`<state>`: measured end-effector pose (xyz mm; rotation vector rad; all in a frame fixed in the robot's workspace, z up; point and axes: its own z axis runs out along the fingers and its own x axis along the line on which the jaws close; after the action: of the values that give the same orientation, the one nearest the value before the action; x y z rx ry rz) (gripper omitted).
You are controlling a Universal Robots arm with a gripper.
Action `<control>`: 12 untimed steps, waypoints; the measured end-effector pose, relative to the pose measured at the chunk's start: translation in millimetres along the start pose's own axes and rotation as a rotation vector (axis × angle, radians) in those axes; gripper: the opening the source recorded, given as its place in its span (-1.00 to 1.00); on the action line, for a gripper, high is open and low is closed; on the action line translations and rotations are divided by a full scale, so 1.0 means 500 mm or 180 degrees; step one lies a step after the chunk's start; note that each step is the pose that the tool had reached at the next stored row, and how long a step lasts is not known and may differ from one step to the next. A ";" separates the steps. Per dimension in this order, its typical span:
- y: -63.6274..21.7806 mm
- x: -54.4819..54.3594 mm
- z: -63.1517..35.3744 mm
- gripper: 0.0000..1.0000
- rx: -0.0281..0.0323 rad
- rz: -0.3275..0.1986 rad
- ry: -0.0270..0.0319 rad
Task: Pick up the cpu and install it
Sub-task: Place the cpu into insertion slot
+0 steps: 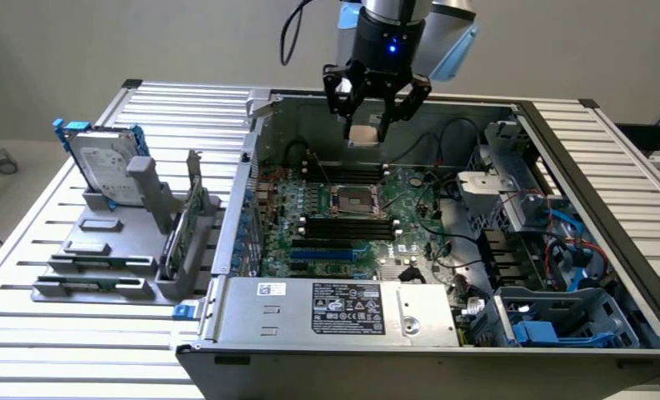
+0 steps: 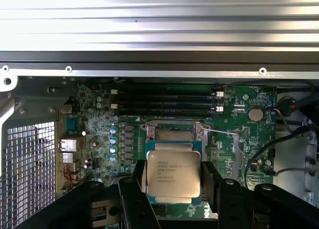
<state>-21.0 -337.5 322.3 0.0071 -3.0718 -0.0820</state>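
The cpu (image 2: 173,174), a flat square chip with a shiny silver top and printed text, sits between my gripper's (image 2: 173,181) two black fingers (image 2: 136,184), which are shut on its sides. In the exterior view my gripper (image 1: 367,132) hangs with the cpu (image 1: 363,134) high over the rear of the open computer case (image 1: 342,329). The motherboard's socket (image 1: 350,198), a metal frame, lies below and nearer the front than the chip. In the wrist view the socket (image 2: 173,133) shows just beyond the cpu's edge.
Black memory slots (image 1: 349,225) flank the socket. The power supply (image 1: 347,310) spans the case front. Cables and blue drive bays (image 1: 552,321) crowd the exterior view's right. A hard drive in a blue frame (image 1: 102,162) stands in a grey rack at the exterior view's left.
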 end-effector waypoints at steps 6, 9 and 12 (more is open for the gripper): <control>0.000 0.000 0.000 0.09 0.0000 0.0000 0.0000; 0.000 0.000 0.000 0.09 0.0000 0.0000 0.0000; 0.000 0.001 0.001 0.09 -0.0005 0.0079 -0.0004</control>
<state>-21.2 -337.6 322.0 -0.0310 -3.0724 -0.0833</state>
